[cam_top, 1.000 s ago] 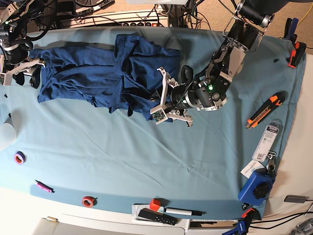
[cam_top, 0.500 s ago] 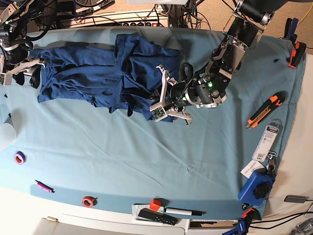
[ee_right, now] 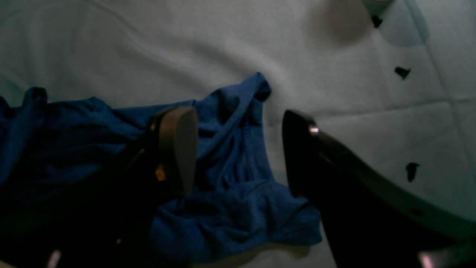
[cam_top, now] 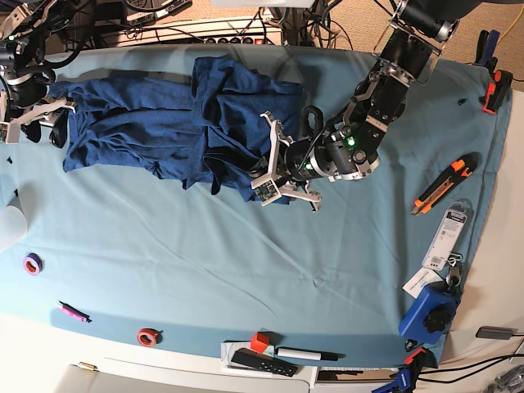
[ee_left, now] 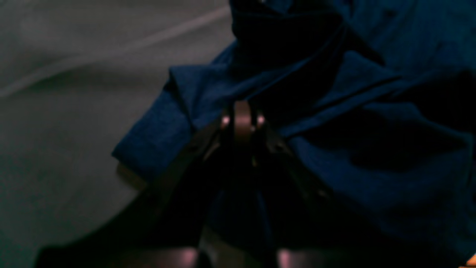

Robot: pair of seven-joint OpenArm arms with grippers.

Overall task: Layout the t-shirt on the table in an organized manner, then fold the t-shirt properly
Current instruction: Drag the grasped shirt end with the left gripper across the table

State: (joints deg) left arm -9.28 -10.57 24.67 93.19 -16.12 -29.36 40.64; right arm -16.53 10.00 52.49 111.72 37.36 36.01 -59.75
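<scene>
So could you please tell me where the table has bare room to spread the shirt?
The teal middle of the table is bare, between the t-shirt and the remote at the near edge. Off to its right are the utility knife and blue tool.

Tan floor (cam_top: pixel 360 24) beyond far edge; cables (cam_top: pixel 221 29) there.

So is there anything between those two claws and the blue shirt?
Nothing visible. The left gripper is shut on a fold of the t-shirt, and the open right gripper sits right over its other end.
</scene>
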